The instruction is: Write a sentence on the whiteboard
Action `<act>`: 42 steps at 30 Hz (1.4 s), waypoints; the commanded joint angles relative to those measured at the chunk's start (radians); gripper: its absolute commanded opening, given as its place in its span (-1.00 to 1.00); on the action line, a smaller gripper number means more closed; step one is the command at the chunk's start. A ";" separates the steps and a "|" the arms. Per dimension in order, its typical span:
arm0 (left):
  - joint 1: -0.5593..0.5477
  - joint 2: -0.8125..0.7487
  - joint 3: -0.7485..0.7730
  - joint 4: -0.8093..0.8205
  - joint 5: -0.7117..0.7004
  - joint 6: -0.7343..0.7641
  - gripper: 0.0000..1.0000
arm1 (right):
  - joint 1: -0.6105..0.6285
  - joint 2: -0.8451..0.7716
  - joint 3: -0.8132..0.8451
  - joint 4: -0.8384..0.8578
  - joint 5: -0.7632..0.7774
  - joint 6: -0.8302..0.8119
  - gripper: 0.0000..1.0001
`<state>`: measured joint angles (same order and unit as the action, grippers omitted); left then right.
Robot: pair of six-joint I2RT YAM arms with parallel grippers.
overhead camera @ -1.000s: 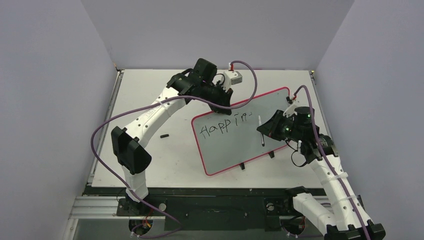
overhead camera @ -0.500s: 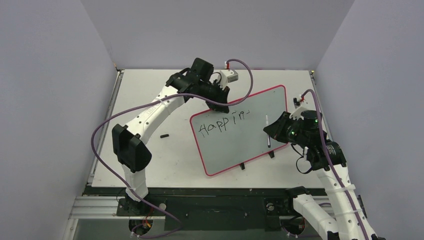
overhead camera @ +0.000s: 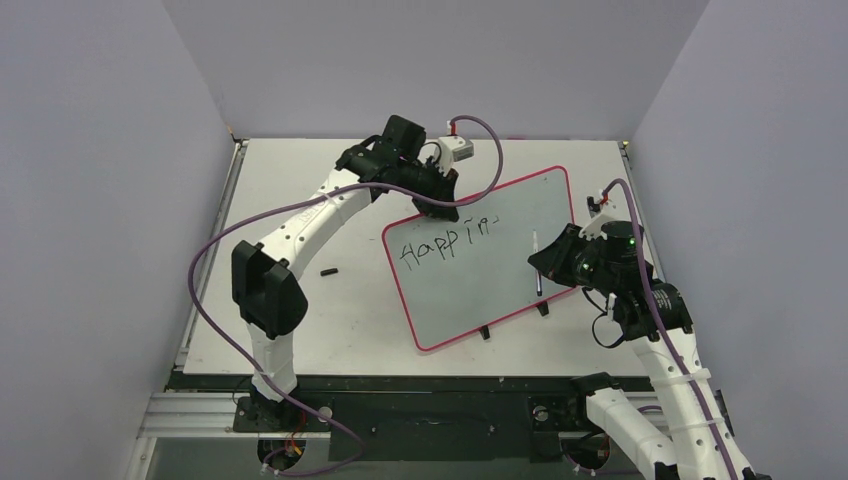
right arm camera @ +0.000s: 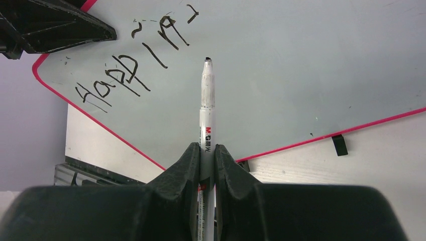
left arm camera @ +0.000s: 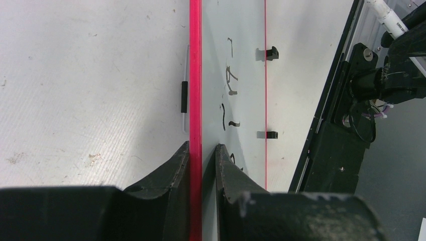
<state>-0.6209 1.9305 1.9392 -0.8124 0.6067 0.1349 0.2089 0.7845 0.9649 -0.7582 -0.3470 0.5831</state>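
Top external view: a red-rimmed whiteboard [overhead camera: 490, 285] sits at a slant on the right half of a pale table [overhead camera: 290, 190], between two robot arms. The left gripper [overhead camera: 440, 210] is closed narrowly on the board's far rim, one finger on each face. The right gripper [overhead camera: 545, 265] is pinched tight around a white marker [overhead camera: 535, 245], which hangs over the right part of the board with its black tip pointing away from the arm. I cannot tell whether the tip touches the surface.

The sentence [overhead camera: 445, 247] is unfinished. It reads roughly "Happi" with a few loose strokes after it, along the far left of the board. A small dark piece [overhead camera: 326, 271], perhaps a cap, lies on the table to the left.

As I judge it, the main risk is the board turning in that thin rim pinch when the marker presses, which would bend the line. The marker might also slide between the fingers, or the arm might smear fresh ink.
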 commanded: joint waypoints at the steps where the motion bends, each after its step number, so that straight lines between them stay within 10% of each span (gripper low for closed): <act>1: -0.014 0.066 -0.045 -0.050 -0.153 0.117 -0.77 | -0.005 0.008 0.031 0.016 0.022 -0.017 -1.00; 42: 0.018 0.062 -0.107 0.042 -0.229 0.123 -0.34 | -0.005 0.009 0.019 0.016 0.036 -0.025 -1.00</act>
<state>-0.5808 1.9800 1.8462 -0.7448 0.4820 0.1883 0.2089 0.7967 0.9649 -0.7593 -0.3286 0.5644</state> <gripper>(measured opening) 0.326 0.096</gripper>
